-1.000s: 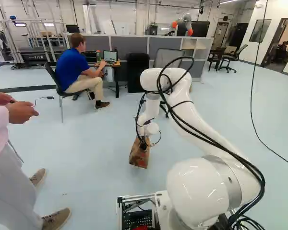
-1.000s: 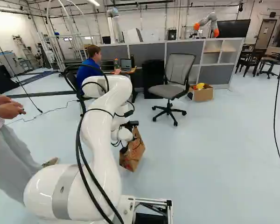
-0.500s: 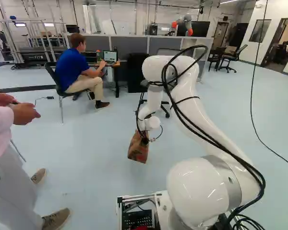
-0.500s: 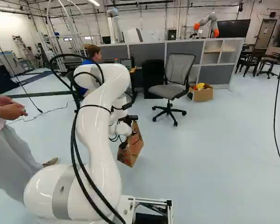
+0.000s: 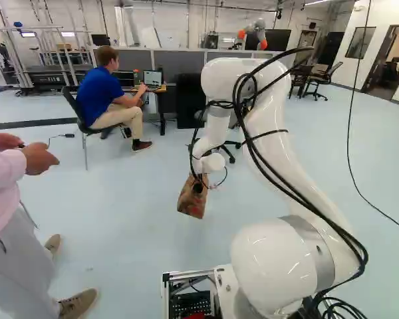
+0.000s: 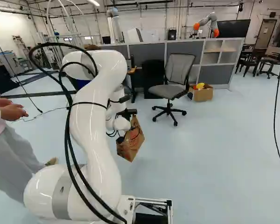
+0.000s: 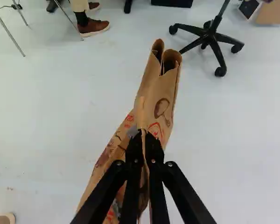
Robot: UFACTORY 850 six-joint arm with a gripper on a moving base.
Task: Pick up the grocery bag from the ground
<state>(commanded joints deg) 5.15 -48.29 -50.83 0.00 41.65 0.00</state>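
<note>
Gripper (image 5: 198, 188) of my arm, clenched on the paper grocery bag (image 5: 190, 203), which hangs tilted above the floor (image 5: 133, 219) (my wrist view shows a strip of its paper pinched between both fingers); beyond it, an office chair (image 6: 170, 88) beside a cardboard box (image 6: 202, 95)

Rounded white arm (image 6: 95, 130), grey band (image 6: 63, 191), looping black cables (image 6: 67, 135), black jaws (image 5: 198, 188).

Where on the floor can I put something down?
The right base view shows bare floor between the grocery bag and the hanging cable, nearer than the office chair. It's crowded near the partition, where that chair and a cardboard box stand, and around the bag, clamped by the gripper.
</note>
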